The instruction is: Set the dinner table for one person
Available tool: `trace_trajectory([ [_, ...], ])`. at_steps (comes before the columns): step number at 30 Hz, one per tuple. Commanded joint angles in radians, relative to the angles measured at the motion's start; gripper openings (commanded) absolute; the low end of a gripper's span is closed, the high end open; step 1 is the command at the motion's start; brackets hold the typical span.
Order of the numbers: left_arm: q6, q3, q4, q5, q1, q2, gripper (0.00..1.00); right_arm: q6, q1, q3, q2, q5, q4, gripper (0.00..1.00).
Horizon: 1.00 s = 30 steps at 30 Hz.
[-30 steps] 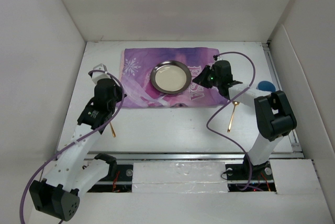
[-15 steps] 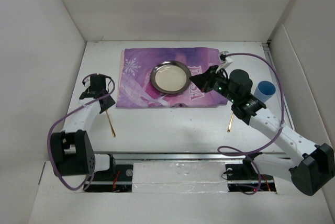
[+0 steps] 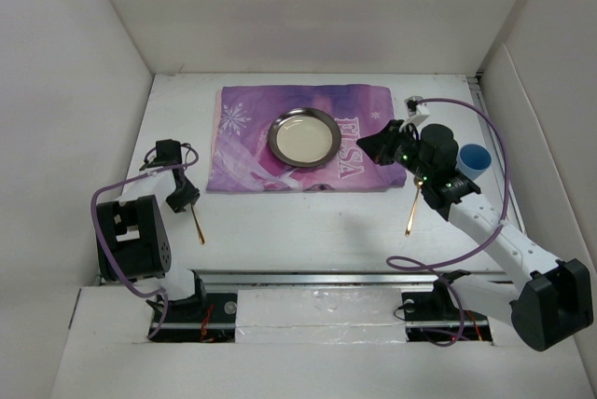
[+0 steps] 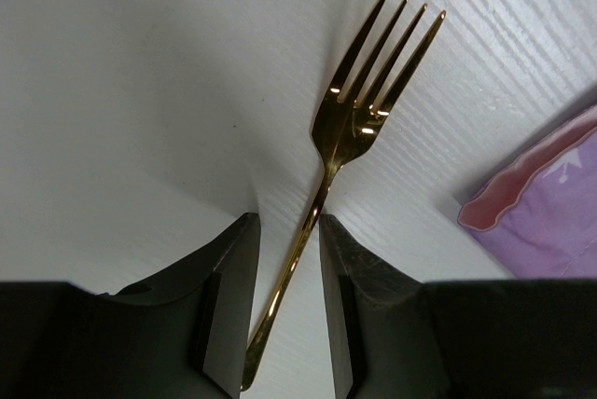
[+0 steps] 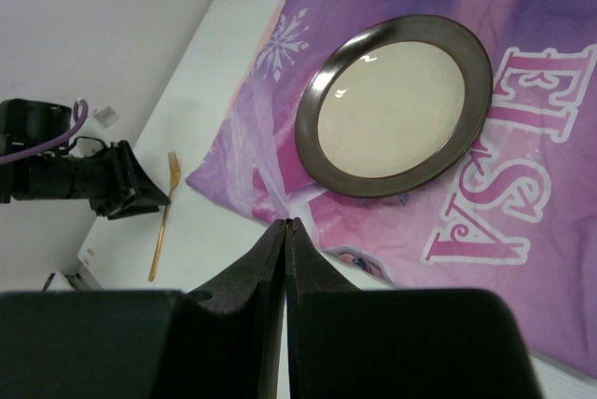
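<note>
From above, the right arm (image 3: 485, 227) is hiding the upper end of a gold spoon (image 3: 409, 215) on the dinner table (image 3: 308, 222); white surface is showing between mat (image 3: 252, 152) and rail (image 3: 308, 276). At the left wrist, the left gripper (image 4: 287, 231) is straddling the fork (image 4: 359, 110) handle, jaws parted, table underneath. At the right wrist, the right gripper (image 5: 285, 224) is pointing toward the plate (image 5: 392, 105), fingers clenched together, empty.

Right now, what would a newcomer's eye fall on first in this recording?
The purple ELSA mat at the far middle of the white dinner table, with an empty dark-rimmed plate on it. Next, the gold fork lying left of the mat, its handle inside the open left end effector. A blue cup sits at the right edge.
</note>
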<state>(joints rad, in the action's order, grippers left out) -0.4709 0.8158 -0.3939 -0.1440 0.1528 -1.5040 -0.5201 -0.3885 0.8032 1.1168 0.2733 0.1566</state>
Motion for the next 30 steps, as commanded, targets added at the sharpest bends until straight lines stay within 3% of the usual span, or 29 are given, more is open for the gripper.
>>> trace_trajectory([
  [1, 0.021, 0.008, -0.013, 0.029, 0.002, -0.062, 0.29, 0.005, 0.019, -0.009, -0.047, 0.035, 0.040, 0.08],
  [6, 0.023, 0.011, 0.004, 0.032, 0.002, -0.096, 0.28, -0.001, 0.019, -0.024, -0.060, 0.046, 0.058, 0.08],
  [9, 0.025, 0.014, 0.003, 0.043, 0.002, -0.113, 0.16, -0.003, 0.030, -0.025, -0.057, 0.055, 0.058, 0.09],
  [11, 0.032, 0.016, 0.004, 0.052, 0.002, -0.114, 0.00, -0.001, 0.039, -0.027, -0.063, 0.053, 0.058, 0.09],
  [21, 0.075, 0.065, -0.020, 0.017, -0.012, 0.045, 0.00, -0.017, 0.079, -0.050, -0.066, 0.047, 0.072, 0.09],
  [25, 0.094, 0.146, -0.028, -0.121, -0.162, 0.181, 0.00, -0.015, 0.079, -0.048, -0.045, 0.079, 0.083, 0.09],
  [26, 0.094, 0.175, -0.020, -0.147, -0.242, 0.192, 0.00, -0.014, 0.079, -0.048, -0.041, 0.083, 0.083, 0.09],
  [30, 0.167, 0.400, 0.020, -0.154, -0.410, 0.133, 0.00, -0.018, 0.079, -0.059, -0.037, 0.076, 0.101, 0.09],
])
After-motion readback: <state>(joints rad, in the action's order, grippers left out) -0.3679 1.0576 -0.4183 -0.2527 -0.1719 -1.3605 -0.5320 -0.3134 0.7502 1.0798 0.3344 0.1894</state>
